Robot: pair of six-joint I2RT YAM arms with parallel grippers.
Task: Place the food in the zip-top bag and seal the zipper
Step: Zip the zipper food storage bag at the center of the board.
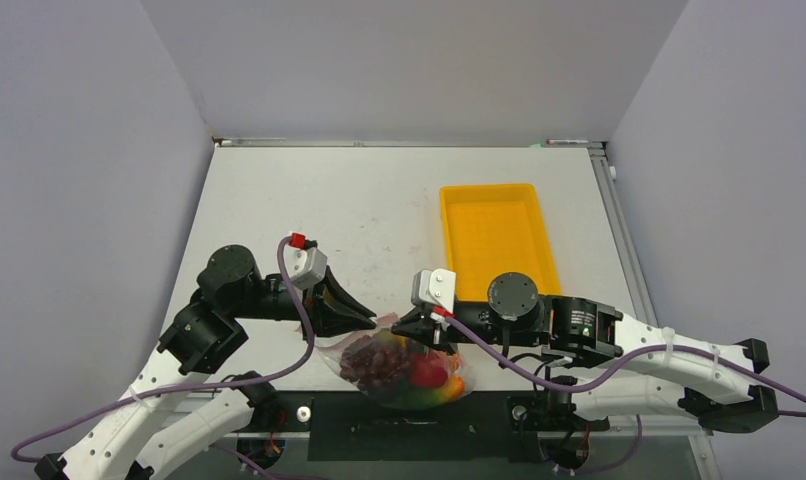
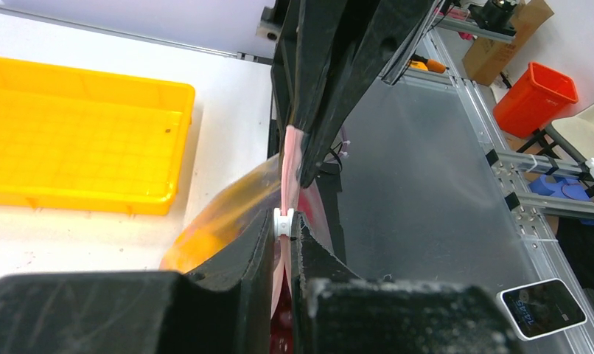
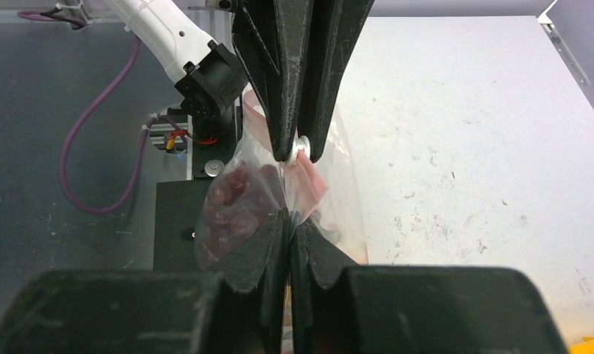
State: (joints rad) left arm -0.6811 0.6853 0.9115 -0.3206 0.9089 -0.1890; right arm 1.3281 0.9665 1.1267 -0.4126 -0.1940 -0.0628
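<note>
1. The left pincer (image 1: 375, 319) is pressed together on the white slider (image 2: 284, 220) of the zipper (image 2: 290, 151), holding it up off the tabletop (image 1: 309, 200).
2. The bag (image 3: 343, 184) hangs from that pink strip at the middle of the near edge of the tabletop, between the two arm bases. Its belly sags toward that edge.
3. The food is already in the bag. The grapes (image 1: 372, 363) lie to the left, a red piece (image 1: 429, 372) is beside them, and an orange piece (image 1: 455, 387) is at the right end, with something green underneath.
4. The right pincer (image 1: 399, 323) faces the left one, tips nearly touching, and pinches the zipper just beside the slider.
5. The tray (image 1: 494, 240) sits toward the far right corner with no food visible in it.
6. Judging by this, the loading is done and only the sealing is left. How much of the zipper is already closed I cannot tell, since both pincers hide the strip. The likely next need is for one pincer to anchor the strip while the other draws the slider along it.
</note>
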